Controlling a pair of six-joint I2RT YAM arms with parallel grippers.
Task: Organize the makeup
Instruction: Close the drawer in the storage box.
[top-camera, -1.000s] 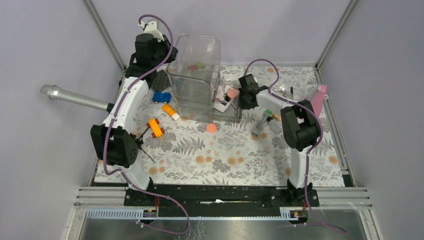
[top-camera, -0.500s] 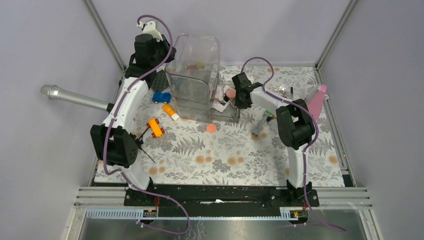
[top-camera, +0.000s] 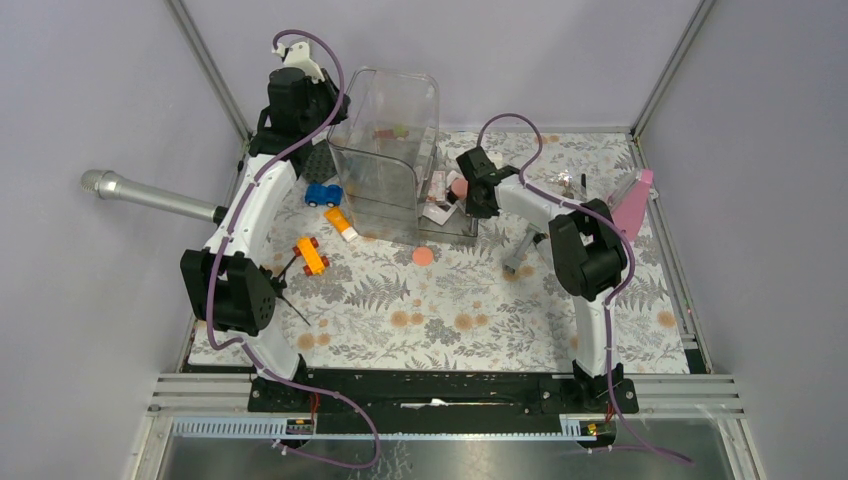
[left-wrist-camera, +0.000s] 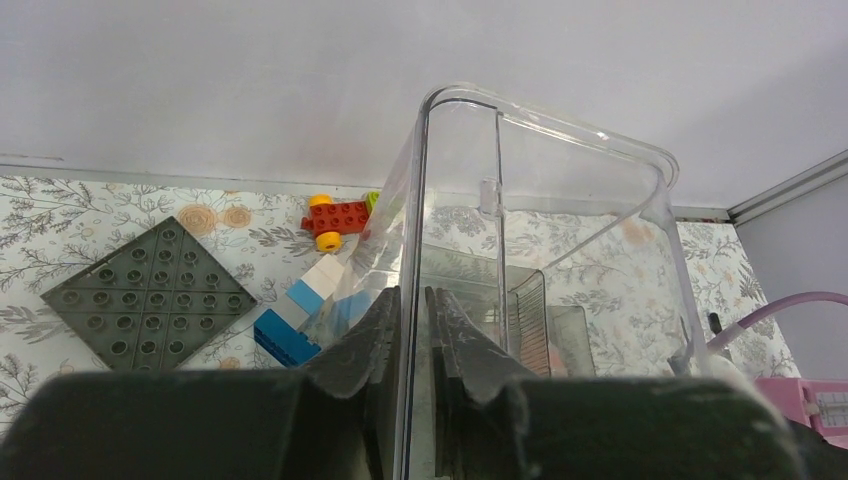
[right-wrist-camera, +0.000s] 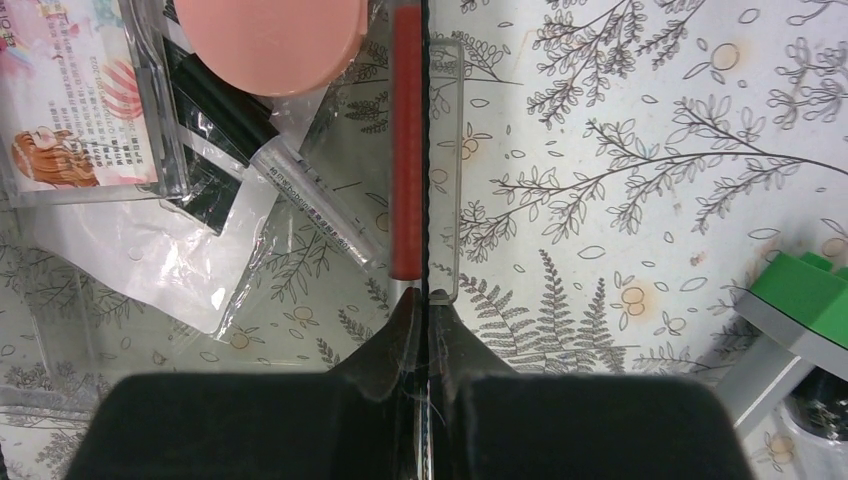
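The clear plastic organiser (top-camera: 388, 140), a tall bin with a low tray on its right side, stands near the middle of the table's far edge. Its thin upper wall is pinched between the nearly closed jaws of the left gripper (left-wrist-camera: 413, 302). The right gripper (right-wrist-camera: 420, 308) is shut tight at the tray's right wall, with the silver end of a slim red stick (right-wrist-camera: 405, 150) lying right at its fingertips. Whether that end is nipped cannot be told. A coral-pink round disc (right-wrist-camera: 265, 35), a clear palette with a printed card (right-wrist-camera: 85, 100) and some clear sleeves are seen in the tray beside the stick. A second coral disc (top-camera: 423, 256) lies on the floral table (top-camera: 450, 320) just in front of the organiser, and a grey toy-block piece with a green brick on it lies toward the right edge, partly hidden by the right arm. So the makeup is judged only partly gathered. The left-hand hold is on a smooth, narrow wall, so the bin could slip or tip and its contents be spilled. If the closed right fingers are driven further along the wall, the tray could be shoved, or the stick swept out over the rim. The blue toy car (top-camera: 322, 194) and the orange one (top-camera: 311, 255) sit toward the left edge and are best left alone.
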